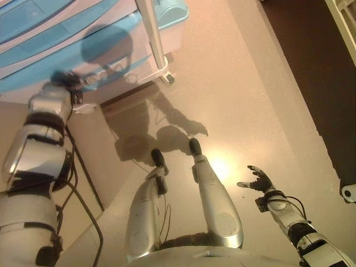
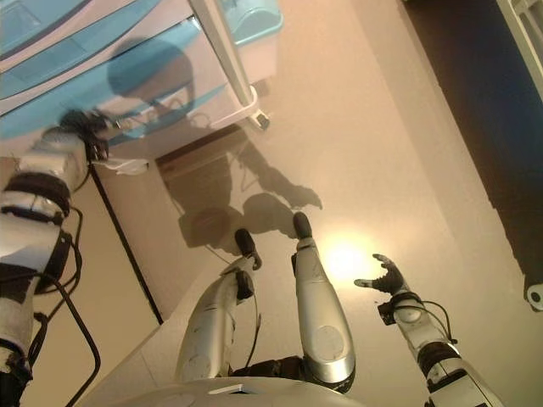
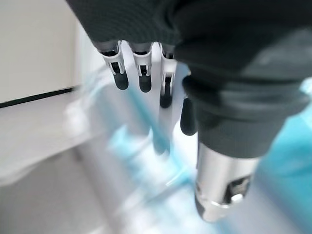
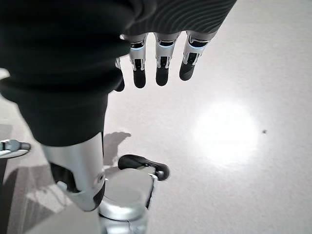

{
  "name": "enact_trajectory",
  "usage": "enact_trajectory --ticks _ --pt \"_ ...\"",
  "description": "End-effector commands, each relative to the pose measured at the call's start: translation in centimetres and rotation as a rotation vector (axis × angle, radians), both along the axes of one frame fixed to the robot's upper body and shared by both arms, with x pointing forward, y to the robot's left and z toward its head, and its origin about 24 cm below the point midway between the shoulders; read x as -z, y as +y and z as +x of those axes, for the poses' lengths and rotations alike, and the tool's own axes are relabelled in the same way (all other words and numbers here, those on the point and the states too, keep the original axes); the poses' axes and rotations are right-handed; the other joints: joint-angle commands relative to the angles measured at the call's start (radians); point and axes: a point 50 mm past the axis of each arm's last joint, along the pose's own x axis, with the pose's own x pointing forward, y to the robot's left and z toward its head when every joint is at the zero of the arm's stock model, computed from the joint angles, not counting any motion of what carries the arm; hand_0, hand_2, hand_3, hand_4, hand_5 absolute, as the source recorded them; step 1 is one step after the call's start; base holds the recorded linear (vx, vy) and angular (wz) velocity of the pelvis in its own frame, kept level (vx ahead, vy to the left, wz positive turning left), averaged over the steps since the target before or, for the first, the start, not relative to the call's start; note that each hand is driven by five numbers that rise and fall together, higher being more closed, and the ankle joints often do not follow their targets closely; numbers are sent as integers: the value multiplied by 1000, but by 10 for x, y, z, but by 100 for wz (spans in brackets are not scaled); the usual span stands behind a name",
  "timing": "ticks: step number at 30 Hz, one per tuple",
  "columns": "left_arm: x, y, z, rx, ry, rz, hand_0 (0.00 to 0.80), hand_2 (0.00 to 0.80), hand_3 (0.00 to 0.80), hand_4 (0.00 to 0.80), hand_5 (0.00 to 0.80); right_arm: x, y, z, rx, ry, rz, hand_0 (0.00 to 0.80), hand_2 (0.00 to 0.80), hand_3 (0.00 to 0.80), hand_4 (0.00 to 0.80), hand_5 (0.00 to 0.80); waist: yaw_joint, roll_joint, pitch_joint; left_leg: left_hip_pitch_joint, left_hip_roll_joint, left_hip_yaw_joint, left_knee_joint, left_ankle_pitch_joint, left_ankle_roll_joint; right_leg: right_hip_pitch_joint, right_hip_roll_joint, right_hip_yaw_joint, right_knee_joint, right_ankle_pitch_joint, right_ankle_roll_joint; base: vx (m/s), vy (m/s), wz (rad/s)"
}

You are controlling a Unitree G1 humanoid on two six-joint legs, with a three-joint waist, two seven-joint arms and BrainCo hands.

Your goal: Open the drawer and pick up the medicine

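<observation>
The drawer unit point(image 1: 83, 39) sits upper left of the frame in the eye views, white w/ light blue drawer fronts, on a caster point(image 1: 168, 79) at its lower right corner. Drawers look closed from here, and no medicine shows in any view, so can't say where it is. Left robot hand point(image 1: 65, 80) is up at the unit's lower blue front, right at it, but can't tell if it's actually touching. Wrist view shows its fingers point(image 3: 120, 73) hanging fairly straight, relaxed, nothing in them, blurry blue and white stuff behind. Right robot hand point(image 1: 258, 179) is lower right of the frame, well apart from the unit, over bare floor point(image 1: 250, 83), fingers point(image 4: 161, 68) spread loose, holding nothing. Dark strip of floor point(image 1: 317, 67) runs down the right edge.
</observation>
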Motion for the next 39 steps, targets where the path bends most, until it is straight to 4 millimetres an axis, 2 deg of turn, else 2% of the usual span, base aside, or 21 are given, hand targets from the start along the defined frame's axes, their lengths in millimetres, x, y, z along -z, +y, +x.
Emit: enact_trajectory --ticks 1,5,10,11,12,16,17,19,22,24,29,32,34,35,39 --pt "-80 28 -24 -148 -294 82 0 0 0 0 0 3 2 -6 -11 1 4 0 0 0 0 0 -28 -38 -38 26 -50 9 109 -219 51 -11 22 -6 -9 -25 -2 -11 23 -21" --pt "-75 28 -23 -130 -253 99 0 0 0 0 0 4 2 -7 -22 7 0 0 0 0 0 0 -33 -37 -38 37 -51 16 100 -225 55 -7 25 3 -17 -19 6 -12 31 -12" --pt "-62 18 -16 46 -243 115 0 0 0 0 0 4 11 -6 -36 -11 31 0 0 0 0 0 -18 -30 -38 82 -56 12 69 -228 56 37 20 5 -46 -15 18 -36 -35 -5" --pt "-53 11 -13 123 -250 92 0 0 0 0 0 4 15 -6 -40 -22 45 0 0 0 0 0 -13 -36 -38 89 -60 23 53 -196 58 46 14 3 -64 15 16 -101 -102 6" --pt "-44 5 -11 174 -247 72 0 0 0 0 0 3 16 -5 -40 -24 54 0 0 0 0 0 -4 -33 -38 107 -62 20 40 -193 56 66 8 -4 -75 15 18 -94 -103 8" --pt "22 -13 -13 351 -219 -56 0 0 0 0 0 8 20 -11 -36 -13 85 0 0 0 0 0 38 -16 -70 172 -79 -10 -17 -177 47 146 -17 -36 -117 9 20 38 -60 5" --pt "60 -18 -21 395 -197 -155 0 0 0 0 0 11 21 -15 -22 1 98 0 0 0 0 0 61 -13 -92 202 -89 -30 -44 -170 43 188 -27 -55 -138 6 20 77 -95 5" --pt "105 -26 -33 438 -135 -219 0 0 0 0 0 15 23 -21 -17 15 116 0 0 0 0 0 85 -11 -118 240 -98 -57 -82 -157 37 241 -33 -77 -166 0 20 79 -111 17" --pt "182 -43 -67 479 -25 -344 0 0 0 0 0 24 25 -34 -5 65 134 0 0 0 0 0 127 -5 -176 304 -106 -105 -157 -125 22 326 -30 -112 -220 -1 18 92 -104 31" --pt "222 -57 -89 482 72 -407 0 0 0 0 0 31 25 -44 -1 107 143 0 0 0 0 0 145 -1 -211 342 -105 -132 -195 -109 16 370 -25 -134 -239 -7 14 80 -79 46" --pt "303 -76 -147 438 361 -519 0 0 0 0 0 48 25 -68 2 247 148 0 0 0 0 0 185 3 -321 427 -95 -185 -279 -80 -1 465 -9 -186 -282 -23 1 83 -73 42" --pt "339 -90 -185 450 551 -548 0 0 0 0 0 57 24 -81 26 316 155 0 0 0 0 0 208 0 -373 460 -91 -208 -313 -67 -8 510 -4 -208 -319 -18 -3 23 -83 24" --pt "351 -95 -202 496 640 -533 0 0 0 0 0 60 25 -85 39 343 168 0 0 0 0 0 217 -1 -392 479 -90 -214 -334 -61 -13 534 -2 -224 -339 -16 -2 -28 -69 28" --pt "359 -95 -214 451 678 -549 0 0 0 0 0 61 24 -87 51 360 184 0 0 0 0 0 224 -2 -404 488 -87 -217 -343 -58 -15 548 -1 -231 -350 -16 -2 -40 -62 19" --pt "373 -100 -238 435 778 -541 0 0 0 0 0 67 31 -91 80 403 243 0 0 0 0 0 247 -6 -433 515 -84 -230 -376 -47 -22 585 3 -257 -380 -15 1 -44 -58 19"
